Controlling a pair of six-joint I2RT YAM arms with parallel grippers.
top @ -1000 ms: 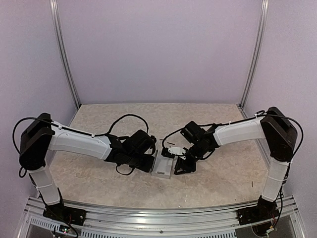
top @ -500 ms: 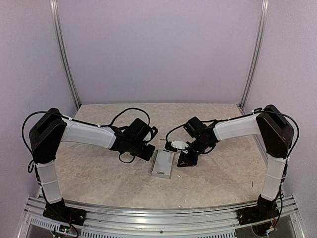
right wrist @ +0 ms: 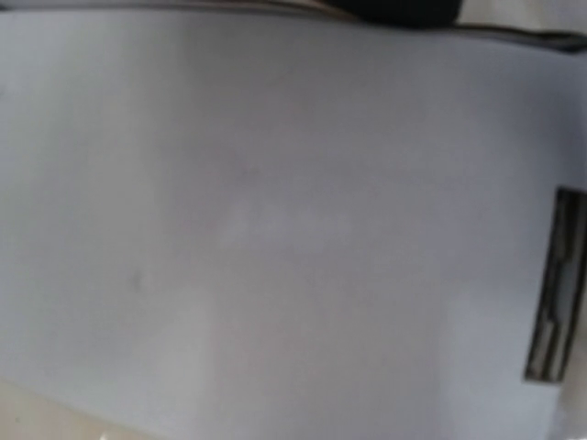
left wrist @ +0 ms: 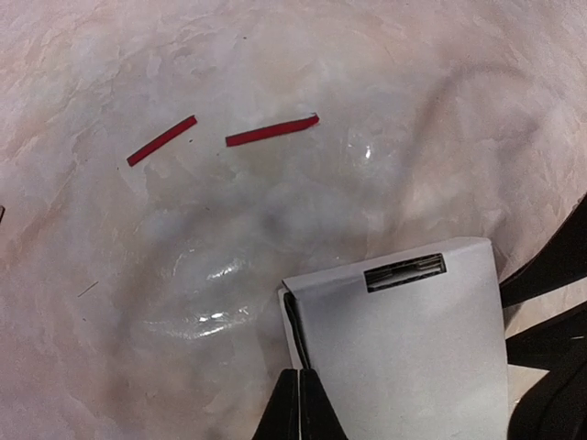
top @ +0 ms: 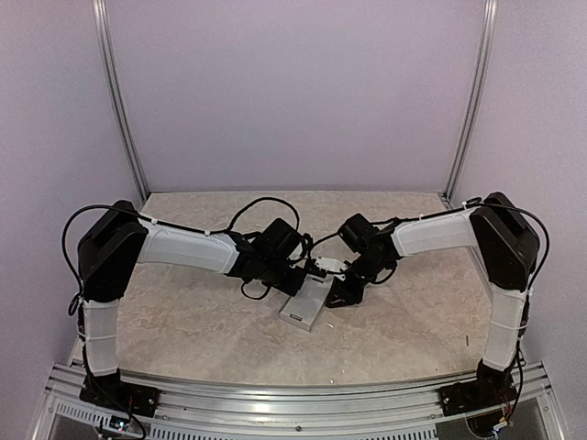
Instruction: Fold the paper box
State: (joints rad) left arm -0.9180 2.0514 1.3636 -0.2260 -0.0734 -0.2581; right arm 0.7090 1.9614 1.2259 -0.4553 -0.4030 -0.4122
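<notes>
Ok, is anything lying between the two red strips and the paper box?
No. In the left wrist view, only bare, glossy tabletop lies between the red strips and the paper box.

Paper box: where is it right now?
Top view: the paper box lies mid-table, between the left gripper at its far left corner and the right gripper on its right.

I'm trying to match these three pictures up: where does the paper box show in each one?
Top external: the paper box lies at the centre, slightly low.
Left wrist: lower right.
Right wrist: it fills almost the whole frame.
Shared landmark: its dark slot, at the right edge in the right wrist view.
</notes>
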